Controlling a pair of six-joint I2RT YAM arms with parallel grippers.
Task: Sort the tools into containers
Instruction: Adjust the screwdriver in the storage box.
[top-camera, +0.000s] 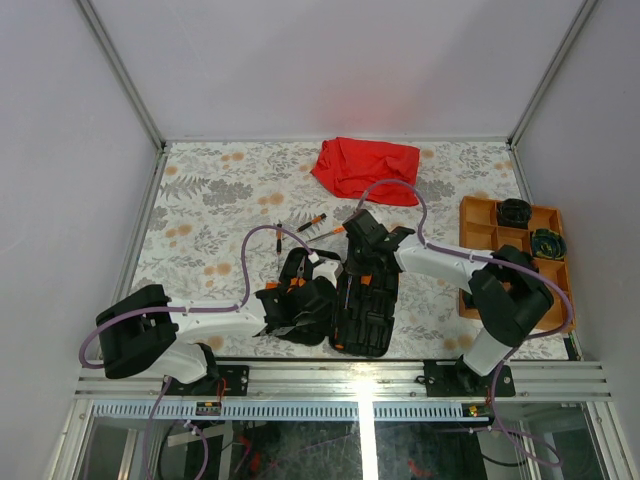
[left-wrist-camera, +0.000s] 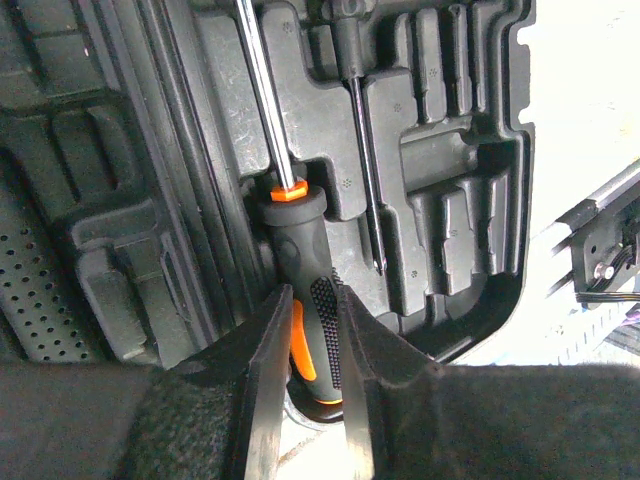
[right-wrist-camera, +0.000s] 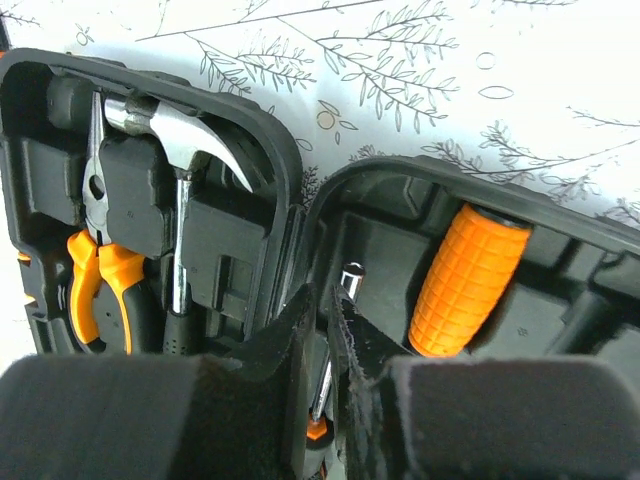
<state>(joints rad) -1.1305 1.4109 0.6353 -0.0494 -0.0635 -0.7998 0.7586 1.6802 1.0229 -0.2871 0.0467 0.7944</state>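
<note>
Left gripper (left-wrist-camera: 313, 300): jaws clenched on orange-and-black screwdriver (left-wrist-camera: 295, 235) handle, shaft ahead of them in its moulded recess of black case (left-wrist-camera: 440, 150), likely seating it. Right gripper (right-wrist-camera: 319, 300): jaws nearly shut above slim steel driver (right-wrist-camera: 350, 278), not around it.

- A robot lab cell.
- Plain walls (top-camera: 330, 60) and metal posts (top-camera: 120, 70) box in one table (top-camera: 220, 190).
- Left arm (top-camera: 215, 322) and right arm (top-camera: 440, 258) are bolted to an aluminium rail (top-camera: 340, 380).
- Purple cables (top-camera: 247, 270) loop loose.
</note>
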